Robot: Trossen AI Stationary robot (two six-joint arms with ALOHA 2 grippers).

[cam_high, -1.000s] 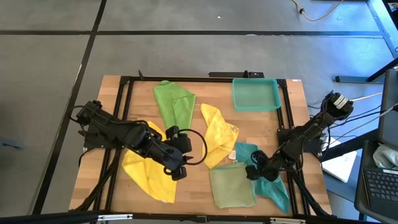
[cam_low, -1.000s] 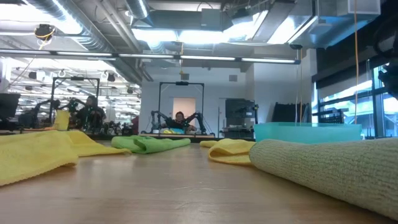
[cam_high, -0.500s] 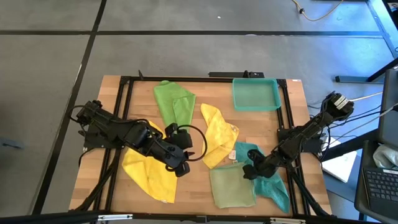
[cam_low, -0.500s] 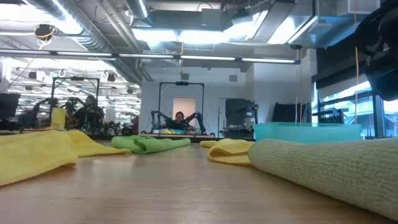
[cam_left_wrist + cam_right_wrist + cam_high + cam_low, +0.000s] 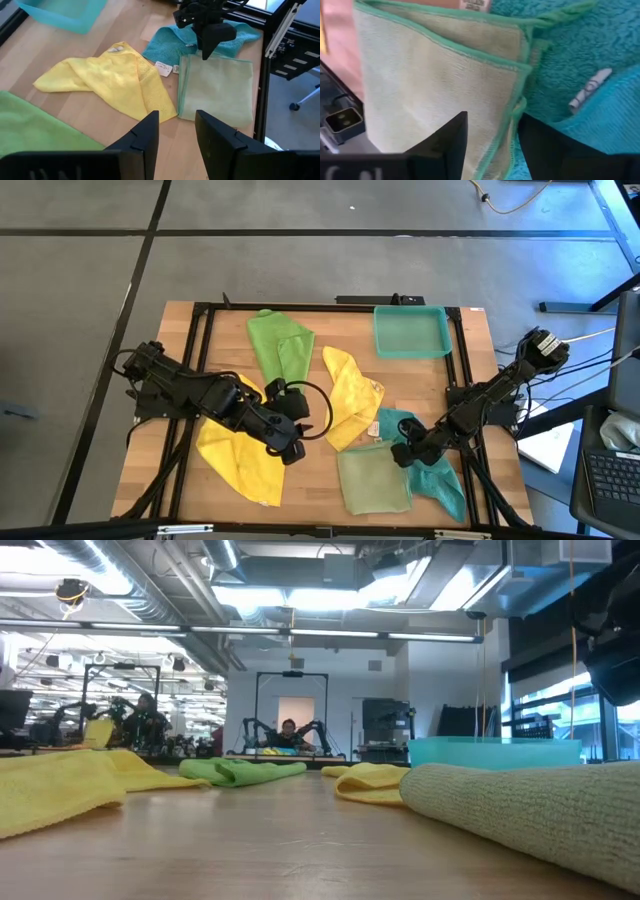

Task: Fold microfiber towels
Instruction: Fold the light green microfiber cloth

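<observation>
Right wrist view: right gripper [image 5: 490,150] spread over the edge of the folded olive towel [image 5: 445,80], lying against the teal towel [image 5: 570,65], nothing pinched. Left gripper [image 5: 176,145] also parted, empty, hovering between the yellow towels [image 5: 350,395] near table [image 5: 420,380] centre. Green towel [image 5: 280,345] farther back, beside the tray [image 5: 410,330]. Soft, light, floppy cloth, likely clinging to itself; best taken by the stitched hem or a corner, layers together.
</observation>
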